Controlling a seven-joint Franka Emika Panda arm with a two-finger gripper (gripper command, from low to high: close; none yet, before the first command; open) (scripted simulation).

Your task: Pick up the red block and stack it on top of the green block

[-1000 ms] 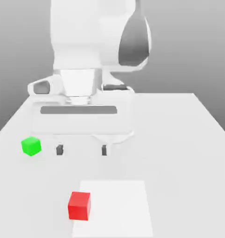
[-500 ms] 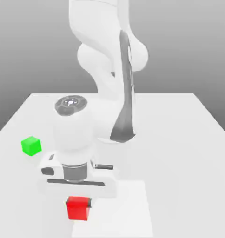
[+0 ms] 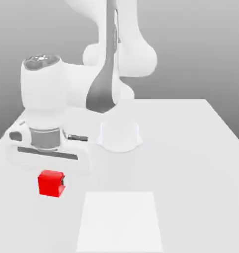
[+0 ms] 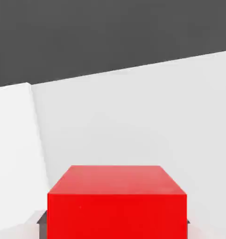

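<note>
The red block (image 3: 48, 182) hangs just under the white hand, above the table at the exterior view's left. My gripper (image 3: 51, 184) is shut on it, and one dark fingertip (image 3: 62, 184) shows against the cube's side. In the hand view the red block (image 4: 117, 200) sits close up between the jaws, with a dark finger pad (image 4: 41, 218) at its edge. The green block is hidden; the hand covers the spot where it stood.
The white table (image 3: 190, 158) stretches to the exterior view's right. A brighter square patch (image 3: 120, 222) lies on it near the front edge. The arm's base (image 3: 120, 136) and its bulky links rise behind the hand.
The hand shut on the red block, lifted it off the bright patch and carried it to the exterior view's left. The green block went from sight behind the hand.
</note>
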